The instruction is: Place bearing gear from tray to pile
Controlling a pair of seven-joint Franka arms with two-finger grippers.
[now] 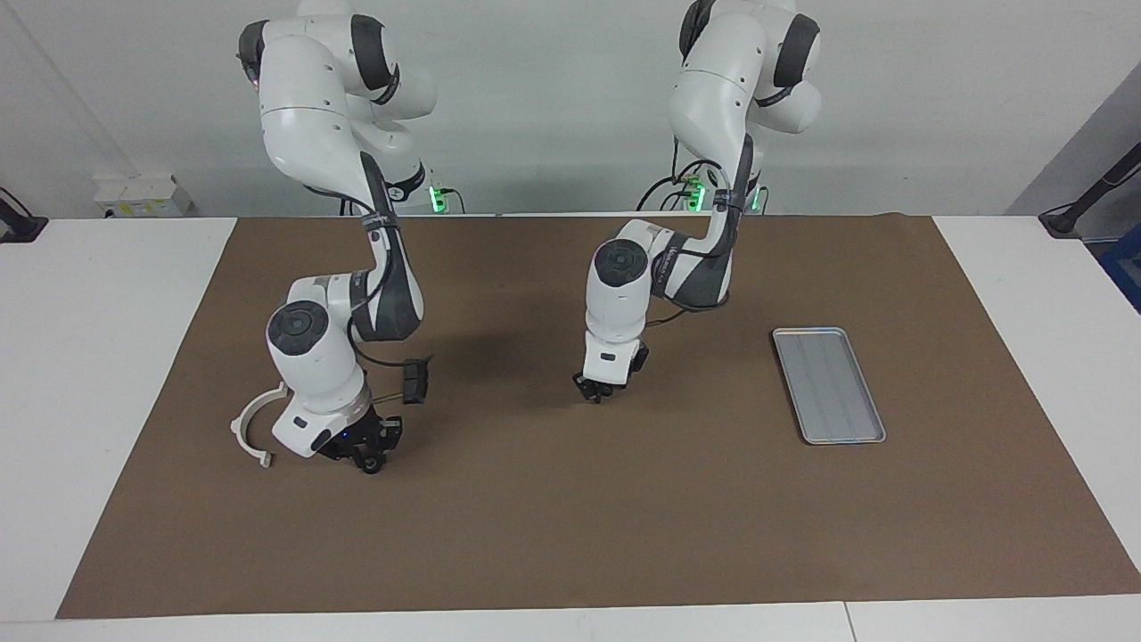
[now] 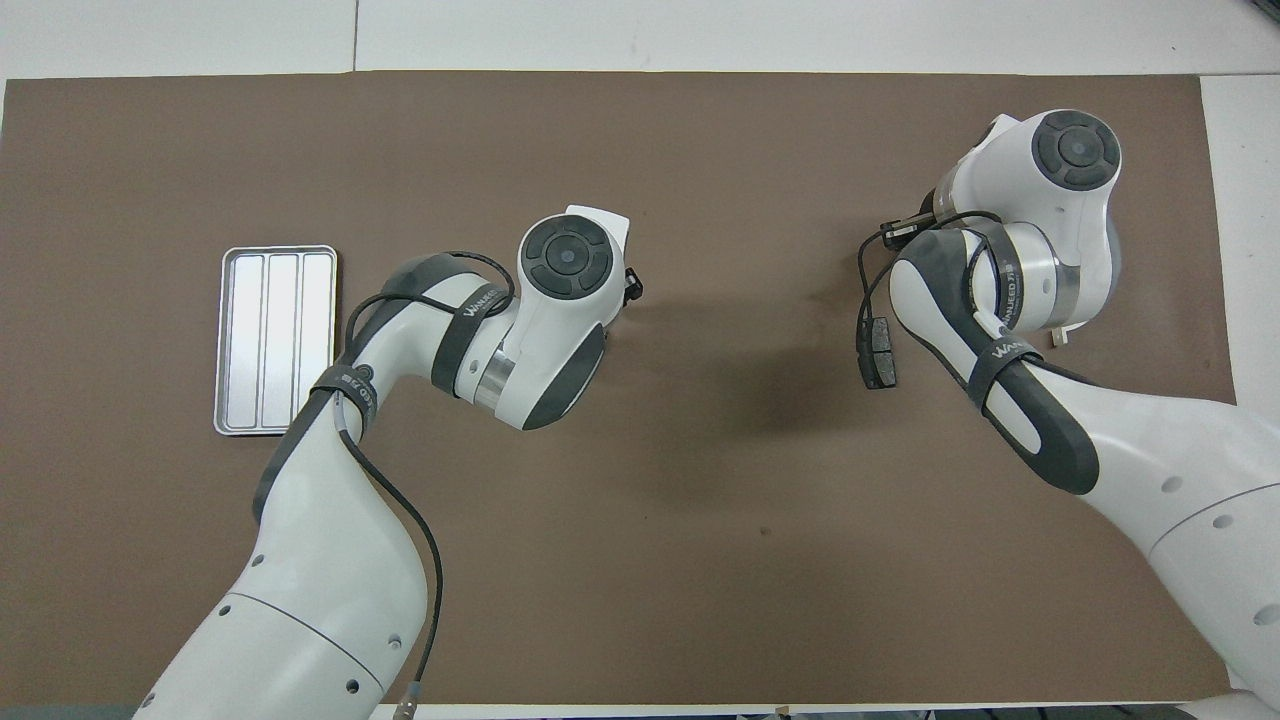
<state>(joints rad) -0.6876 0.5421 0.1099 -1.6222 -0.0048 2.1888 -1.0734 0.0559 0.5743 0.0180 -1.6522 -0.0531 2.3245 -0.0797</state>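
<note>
Brown mat point(image 1: 624, 517) covers white table point(image 1: 98, 357); wall perhaps grey.

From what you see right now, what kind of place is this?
Probably a robotics lab test bench: a brown mat covers white tables, with a metal tray and a white bracket laid out before a bare wall.

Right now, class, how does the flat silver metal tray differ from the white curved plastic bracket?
The flat silver metal tray is a ridged rectangle; the white curved plastic bracket is an open arc. The tray is much larger. The tray lies toward the left arm's end, apart from both arms; the bracket lies at the right arm's end, beside the right pincer. Both rest on the brown mat.
</note>
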